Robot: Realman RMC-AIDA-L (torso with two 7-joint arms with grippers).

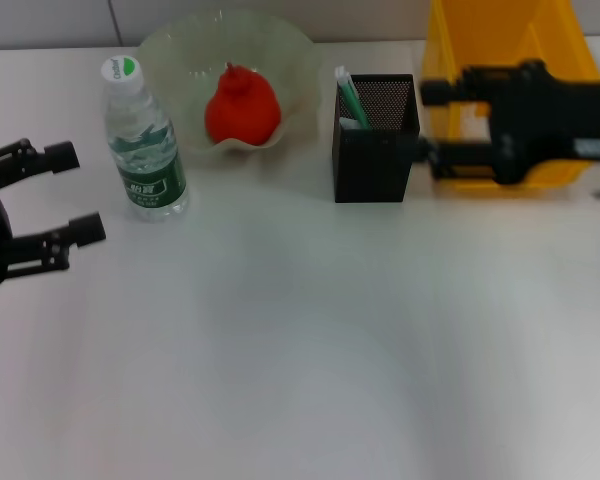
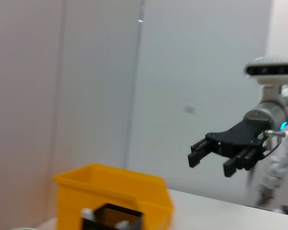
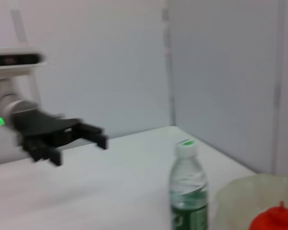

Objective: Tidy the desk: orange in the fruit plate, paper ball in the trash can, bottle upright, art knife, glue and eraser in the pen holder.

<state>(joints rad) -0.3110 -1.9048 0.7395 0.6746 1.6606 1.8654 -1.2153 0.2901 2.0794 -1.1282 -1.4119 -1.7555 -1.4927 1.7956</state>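
Note:
The water bottle (image 1: pixel 145 140) stands upright at the back left, beside the translucent fruit plate (image 1: pixel 285 60), which holds the red-orange fruit (image 1: pixel 242 108). The black mesh pen holder (image 1: pixel 376 135) has green and white items sticking out of it. The yellow trash bin (image 1: pixel 510 60) stands at the back right. My left gripper (image 1: pixel 75 195) is open and empty, just left of the bottle. My right gripper (image 1: pixel 432 125) is open and empty, in front of the bin and right of the pen holder. The paper ball is partly in view in the bin.
The left wrist view shows the right gripper (image 2: pixel 212 162) above the table, with the bin (image 2: pixel 115 191) and pen holder (image 2: pixel 113 218) below. The right wrist view shows the left gripper (image 3: pixel 77 146), bottle (image 3: pixel 188 191), plate (image 3: pixel 240 201) and fruit (image 3: pixel 276 218).

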